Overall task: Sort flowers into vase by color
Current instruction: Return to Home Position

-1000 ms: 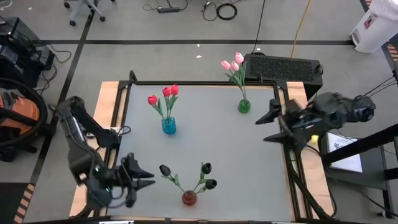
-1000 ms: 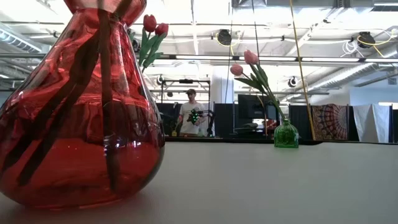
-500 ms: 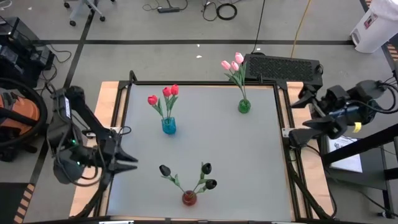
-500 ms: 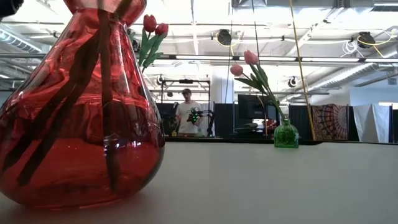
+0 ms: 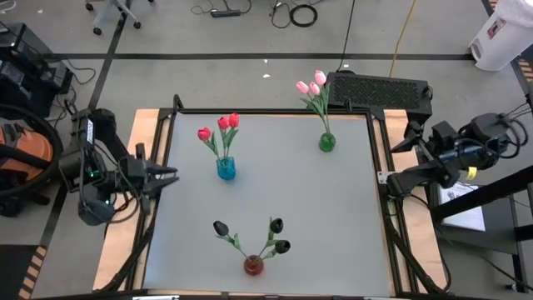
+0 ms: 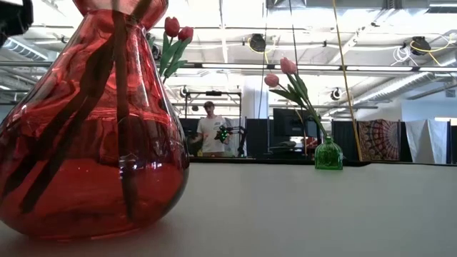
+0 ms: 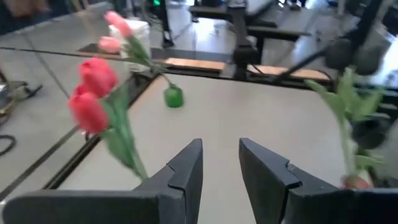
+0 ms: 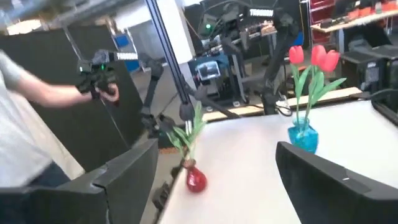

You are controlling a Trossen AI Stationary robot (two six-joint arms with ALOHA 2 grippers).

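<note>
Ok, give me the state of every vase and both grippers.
Blue vase: upright, holds three red flowers.
Green vase: upright, holds three pink flowers.
Red vase: upright, holds three black flowers.
Left gripper: open, empty, at the left edge of the table.
Right gripper: open, empty, beyond the right edge.

Legible text: TROSSEN, on the robot arm.

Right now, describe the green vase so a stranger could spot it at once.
On the grey table, look to the far right corner, near the black box. The small green vase stands there, the only one holding pink flowers; its neighbours are a blue vase and a red vase.
</note>
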